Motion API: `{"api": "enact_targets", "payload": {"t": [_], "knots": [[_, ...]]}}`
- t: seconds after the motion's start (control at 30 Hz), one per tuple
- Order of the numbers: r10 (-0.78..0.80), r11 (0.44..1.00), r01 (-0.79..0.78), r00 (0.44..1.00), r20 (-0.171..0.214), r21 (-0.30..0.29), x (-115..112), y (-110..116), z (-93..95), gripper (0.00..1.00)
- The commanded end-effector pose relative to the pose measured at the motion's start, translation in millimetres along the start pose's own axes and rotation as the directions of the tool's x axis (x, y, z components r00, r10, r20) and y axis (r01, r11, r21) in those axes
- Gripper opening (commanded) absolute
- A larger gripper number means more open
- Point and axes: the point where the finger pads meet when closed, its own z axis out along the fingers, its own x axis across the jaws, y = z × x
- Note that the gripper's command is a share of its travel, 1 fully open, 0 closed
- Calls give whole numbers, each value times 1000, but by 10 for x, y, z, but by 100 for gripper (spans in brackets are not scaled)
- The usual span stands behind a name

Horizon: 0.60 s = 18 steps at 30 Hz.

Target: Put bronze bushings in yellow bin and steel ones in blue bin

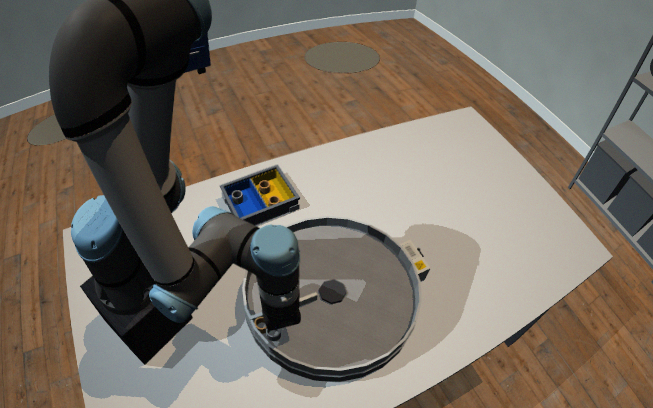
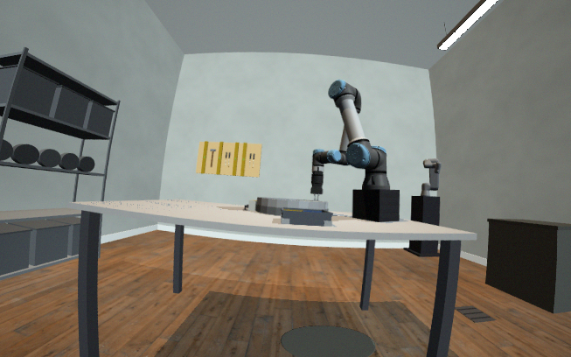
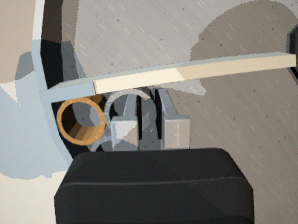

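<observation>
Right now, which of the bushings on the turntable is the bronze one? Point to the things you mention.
The orange-brown bushing (image 1: 260,322) (image 3: 61,121), standing against the turntable's rim (image 1: 416,304) (image 3: 44,65) in the corner by the pale bar (image 1: 308,299) (image 3: 200,69); the others there are grey.

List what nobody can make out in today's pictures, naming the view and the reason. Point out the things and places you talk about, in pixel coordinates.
- Lower grey bushing (image 3: 102,140): wrist view, partly behind the gripper (image 1: 281,324) (image 2: 316,197) (image 3: 151,132).
- Tray (image 1: 267,213) (image 2: 306,217) contents: exterior view, hidden by its wall.
- Blue cabinet (image 1: 199,56): top view, mostly behind the arm.
- White box's (image 1: 411,254) print: top view, too small.

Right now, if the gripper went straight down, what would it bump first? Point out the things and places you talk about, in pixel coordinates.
Probably the turntable (image 1: 359,324) (image 2: 285,205) (image 3: 230,120) under the gripper (image 1: 282,323) (image 2: 316,197) (image 3: 148,104), though I can't tell how much gap is left.
</observation>
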Motion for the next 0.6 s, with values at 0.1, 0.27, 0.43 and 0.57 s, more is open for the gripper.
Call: {"api": "enact_targets", "payload": {"t": [0.1,0.27,0.43,0.57], "knots": [[0,1000,0,1000,-1,-1,2,3,-2,0],[0,1000,0,1000,-1,-1,2,3,-2,0],[0,1000,0,1000,-1,-1,3,3,-8,0],[0,1000,0,1000,0,-1,3,3,-26,0]]}}
